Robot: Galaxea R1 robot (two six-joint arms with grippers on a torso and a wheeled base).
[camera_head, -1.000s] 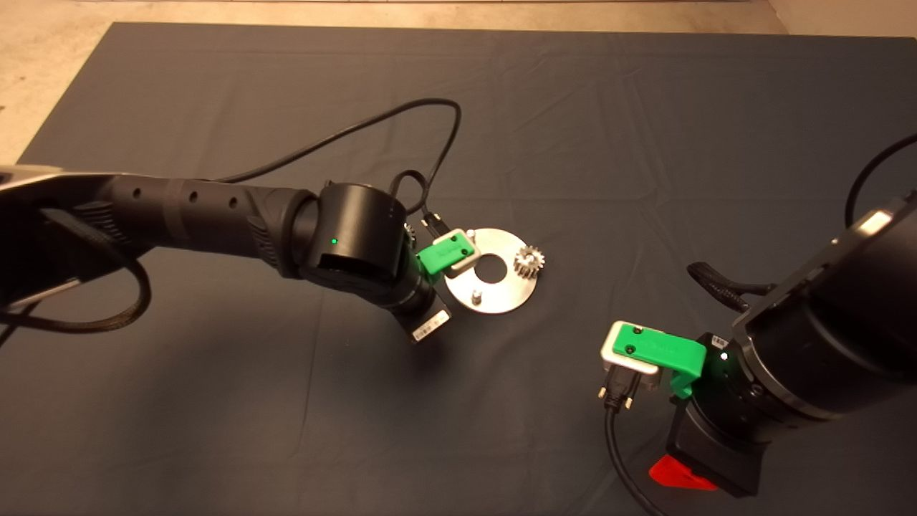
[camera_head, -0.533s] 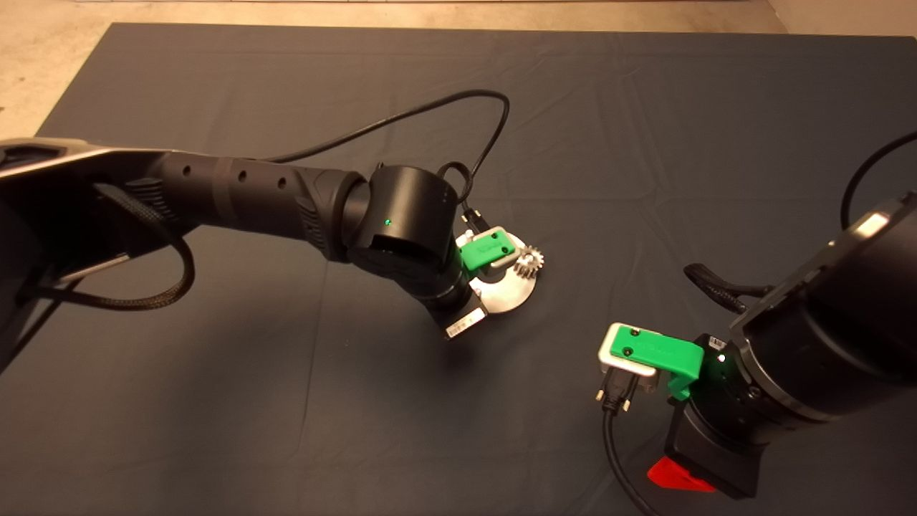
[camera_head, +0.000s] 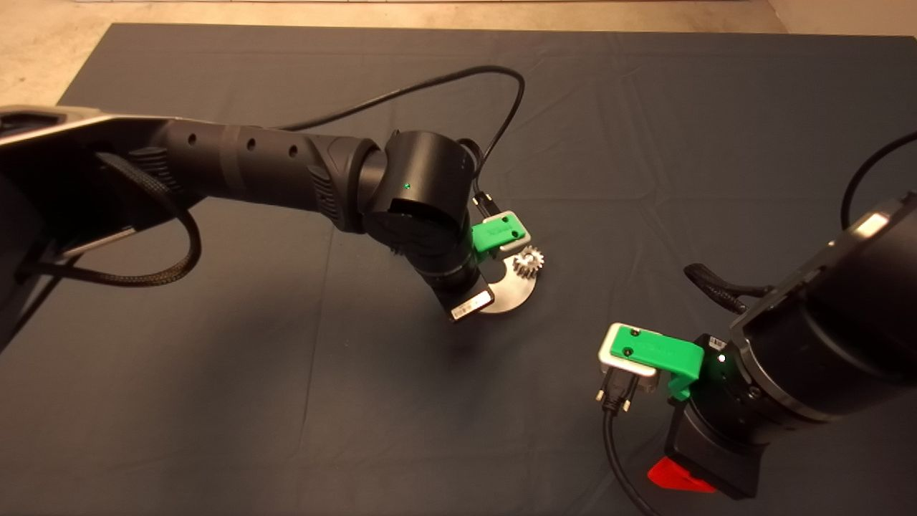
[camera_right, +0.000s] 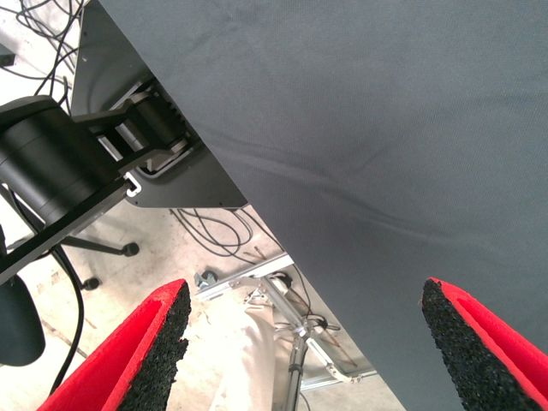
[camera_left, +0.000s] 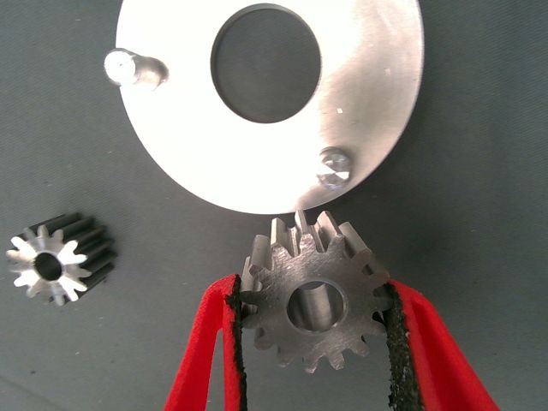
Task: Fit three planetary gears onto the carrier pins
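Left arm reaches in from the left edge across the dark mat on the worktop; its wrist sits over the left part of the carrier disc. Left gripper: fingers closed on a planetary gear, one black pad on each side of the teeth, bore facing the wrist camera. Held gear is just beside the disc rim, close to one bare carrier pin. A second bare pin stands at the opposite side of the disc's large central hole. Another gear stands on end on the mat, apart from the disc.

Head view: one gear is already seated on the disc near its right rim, just below the green camera mount of the left wrist.

Right gripper is at the lower right edge of the mat, well apart from the disc. Its fingers are spread wide, holding nothing; its wrist view takes in the mat's edge and, beyond it, floor and cables.
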